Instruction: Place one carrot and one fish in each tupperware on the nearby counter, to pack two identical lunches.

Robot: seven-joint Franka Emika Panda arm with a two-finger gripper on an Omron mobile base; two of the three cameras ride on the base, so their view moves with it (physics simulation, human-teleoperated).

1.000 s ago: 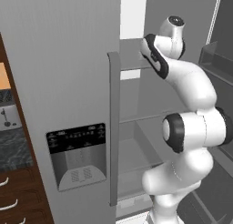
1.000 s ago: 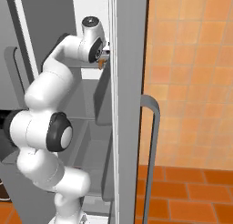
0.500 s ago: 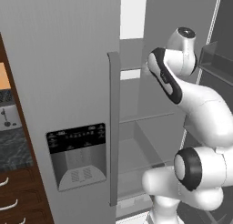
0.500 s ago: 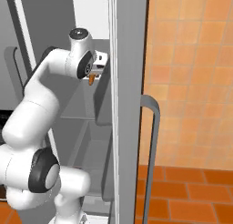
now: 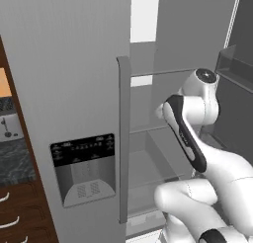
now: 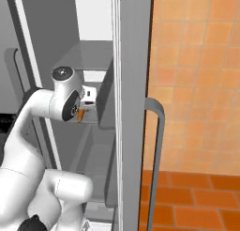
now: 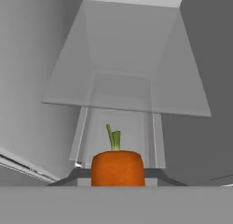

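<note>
The gripper (image 6: 82, 113) is closed down narrow on a carrot (image 7: 118, 167), whose orange body sits at six o'clock in the hand view with its green stalk (image 7: 113, 139) pointing toward twelve; in the right base view a sliver of the same orange shows just under the hand, at about four o'clock from the white wrist. The arm is in front of the open fridge, with a glass shelf (image 7: 125, 89) ahead of the hand and the fridge door (image 6: 133, 84) close on the three o'clock side in the right base view. The step in hand looks like carrying the carrot out to the counter (image 5: 15, 160), a dark strip of which shows at nine o'clock in the left base view; no tupperware can be made out from here. To do it well, I would draw the hand straight back clear of the shelf and door edge before swinging, keep the squeeze steady, and avoid tilting the carrot so it cannot slip.
</note>
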